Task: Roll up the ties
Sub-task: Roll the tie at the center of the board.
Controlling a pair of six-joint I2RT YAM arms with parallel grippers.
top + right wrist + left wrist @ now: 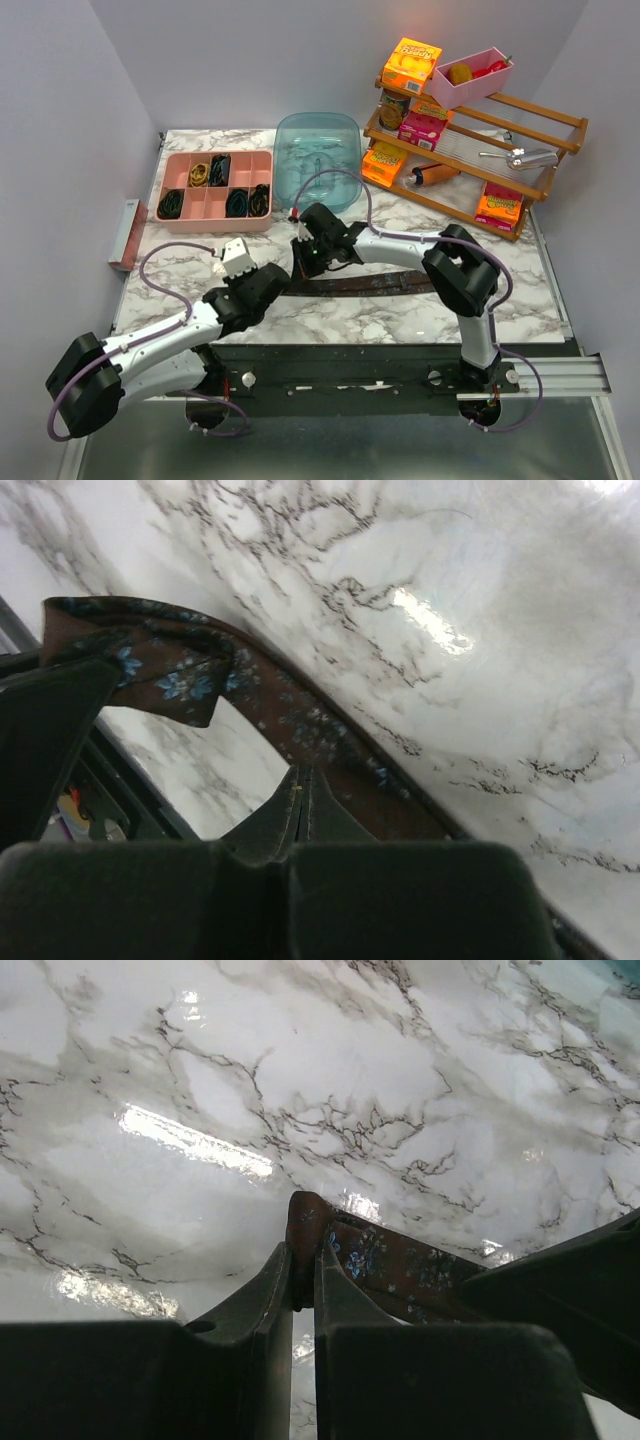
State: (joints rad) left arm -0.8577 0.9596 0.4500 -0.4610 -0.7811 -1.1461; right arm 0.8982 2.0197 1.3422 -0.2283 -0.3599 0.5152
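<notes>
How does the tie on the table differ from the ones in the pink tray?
Pose: the tie lies stretched out along the marble, while the tray ties are rolled into coils that sit in compartments of the tray.
Colour: the tie is brown with small blue flowers, while the tray ties look mostly black, one partly yellowish.
Shared: all are narrow fabric.

a dark brown tie [385, 285] lies stretched along the marble bench [400, 320]. the left gripper [283, 276] and right gripper [303, 262] meet close together at its left end. behind them a pink divided tray [205, 223] holds coiled ties [172, 205], beside a teal tub [318, 150].
</notes>
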